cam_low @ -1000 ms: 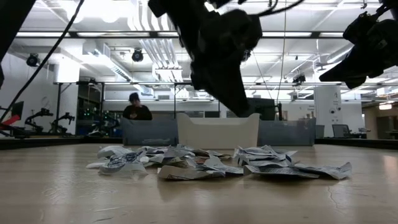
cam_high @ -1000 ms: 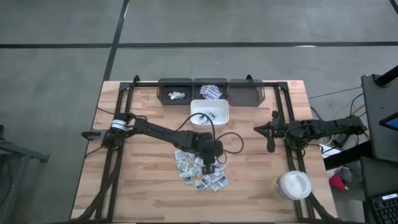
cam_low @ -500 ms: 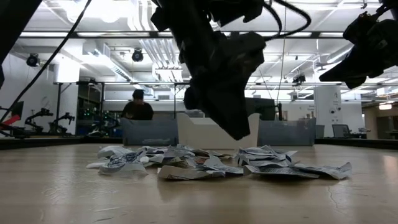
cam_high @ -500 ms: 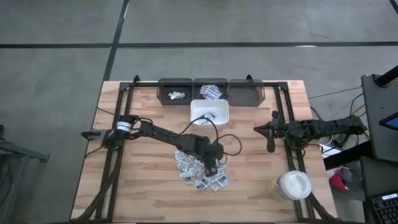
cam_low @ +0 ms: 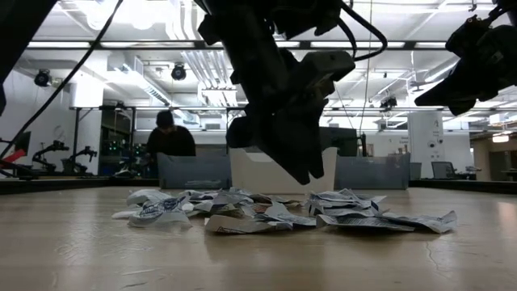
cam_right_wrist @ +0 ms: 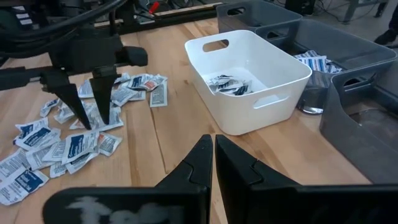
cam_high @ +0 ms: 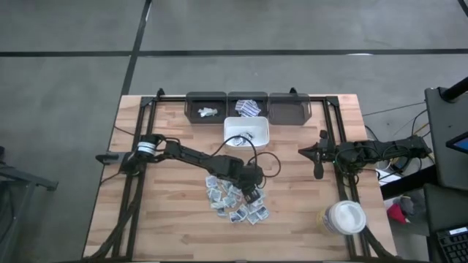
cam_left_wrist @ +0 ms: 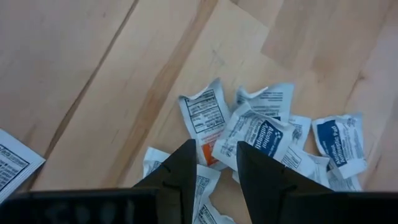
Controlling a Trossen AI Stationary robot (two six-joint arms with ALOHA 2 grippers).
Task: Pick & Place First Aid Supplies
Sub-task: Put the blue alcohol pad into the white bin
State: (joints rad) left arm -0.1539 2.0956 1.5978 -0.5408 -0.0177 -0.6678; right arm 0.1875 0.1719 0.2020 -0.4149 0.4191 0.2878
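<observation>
1. Small flat white sachets with blue-grey print lie heaped on the wooden bench, directly beneath the left end effector, which hangs above the pile's right edge.
2. Wrist view: the nearest sachet sits just ahead of the fingertips, long axis slanted across the gap.
3. Left end effector: fingers spread, nothing between them, clear of the pile.
4. Right end effector: well apart, pressed together, empty. Left arm is nearer.
</observation>
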